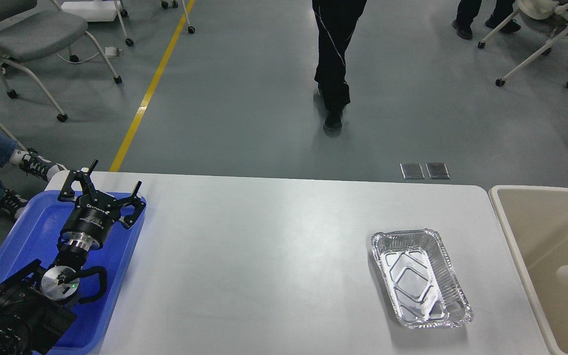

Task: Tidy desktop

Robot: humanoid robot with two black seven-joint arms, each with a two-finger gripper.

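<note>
Left end effector (114, 183) hung over the blue tray (32, 231), fingers spread apart and empty; foil pan (419, 277) lay well right of it on the counter (264, 256); right end effector's state couldn't be told.

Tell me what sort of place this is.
Likely a robotics lab or test hall: a white desktop on a grey floor with a yellow line, wheeled chairs, and a person walking past.

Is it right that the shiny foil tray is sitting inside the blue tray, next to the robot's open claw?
Not quite. The foil tray sits on the white desktop, far from the blue tray. The head view shows it. The open left gripper is indeed over the blue tray.
</note>
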